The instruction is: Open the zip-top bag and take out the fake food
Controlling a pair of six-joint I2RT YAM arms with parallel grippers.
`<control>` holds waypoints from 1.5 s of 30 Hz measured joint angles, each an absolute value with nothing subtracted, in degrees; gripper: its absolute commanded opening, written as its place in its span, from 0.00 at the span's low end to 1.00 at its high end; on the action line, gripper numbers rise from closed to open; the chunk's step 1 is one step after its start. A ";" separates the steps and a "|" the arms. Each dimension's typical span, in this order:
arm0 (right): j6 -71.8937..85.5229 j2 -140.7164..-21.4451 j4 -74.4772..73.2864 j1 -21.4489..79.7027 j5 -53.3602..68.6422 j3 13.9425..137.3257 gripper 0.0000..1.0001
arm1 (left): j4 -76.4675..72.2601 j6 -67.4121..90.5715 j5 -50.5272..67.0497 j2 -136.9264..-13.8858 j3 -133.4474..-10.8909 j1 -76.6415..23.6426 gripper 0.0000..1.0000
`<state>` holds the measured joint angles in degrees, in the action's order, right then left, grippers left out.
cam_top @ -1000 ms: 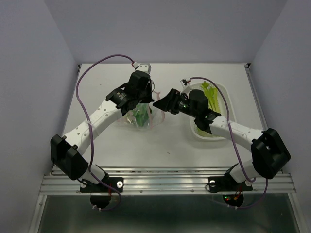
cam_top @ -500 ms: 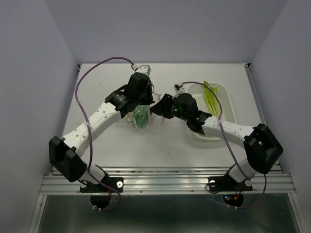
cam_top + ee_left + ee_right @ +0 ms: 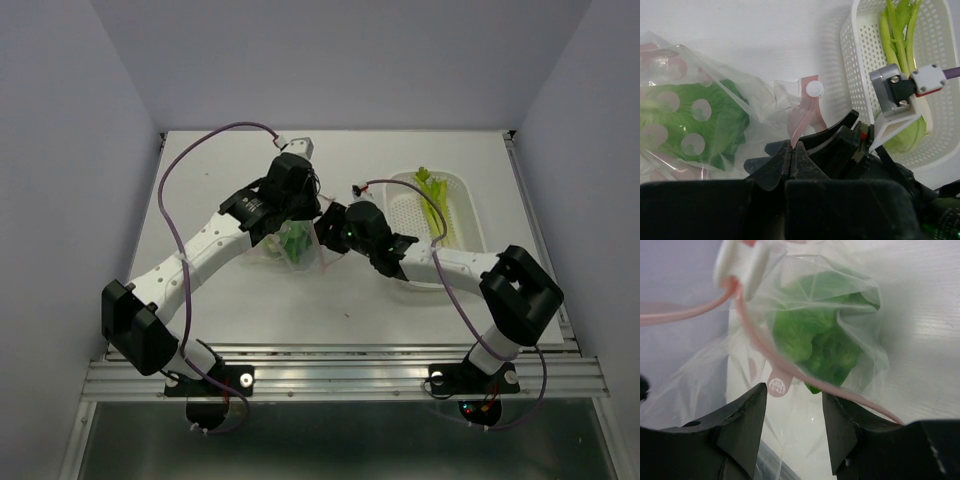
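The zip-top bag (image 3: 297,248) hangs mid-table, clear with pink print. My left gripper (image 3: 792,148) is shut on its pink zip strip (image 3: 807,112) and holds the mouth up. Leafy green fake food (image 3: 820,340) lies inside the opened bag, also seen through the film as green leaves (image 3: 695,125). My right gripper (image 3: 792,410) stands open at the bag mouth, clear film between its fingers and the other pink strip (image 3: 790,369) crossing just above their tips. In the top view the left gripper (image 3: 297,212) and right gripper (image 3: 325,222) meet over the bag.
A white perforated basket (image 3: 470,215) stands to the right, holding a long green stalk (image 3: 432,195) and a pale green head (image 3: 912,136). Its rim (image 3: 846,50) lies close beside the bag. The right forearm crosses the basket's near-left corner.
The right arm came down at the bag mouth, and its jaws narrowed somewhat. The left gripper kept its hold on the strip, almost still.
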<state>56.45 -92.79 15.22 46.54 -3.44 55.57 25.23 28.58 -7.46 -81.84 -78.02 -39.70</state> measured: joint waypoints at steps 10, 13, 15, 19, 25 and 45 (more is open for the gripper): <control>57.93 -97.03 21.19 46.59 -5.58 55.31 0.59 | 24.60 28.64 -6.44 -81.84 -77.47 -41.17 0.00; 58.02 -98.39 23.05 46.59 -5.65 55.31 0.60 | 24.43 28.56 -6.24 -81.84 -77.36 -41.32 0.00; 58.02 -99.57 24.40 46.59 -5.65 55.33 0.60 | 24.23 28.56 -5.98 -81.91 -77.36 -41.60 0.00; 58.13 -101.97 25.76 46.59 -5.96 55.46 0.60 | 24.16 28.53 -5.41 -82.11 -77.36 -42.35 0.00; 58.37 -105.49 28.93 46.59 -6.33 55.46 0.63 | 23.53 27.94 -4.08 -83.07 -77.36 -43.05 0.00; 59.07 -115.20 51.81 46.61 -1.48 54.89 0.67 | 23.05 25.56 -2.68 -86.28 -77.36 -43.38 0.00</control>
<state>59.07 -115.20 51.81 46.61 -1.48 54.89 23.05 25.56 -2.68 -86.28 -77.36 -43.38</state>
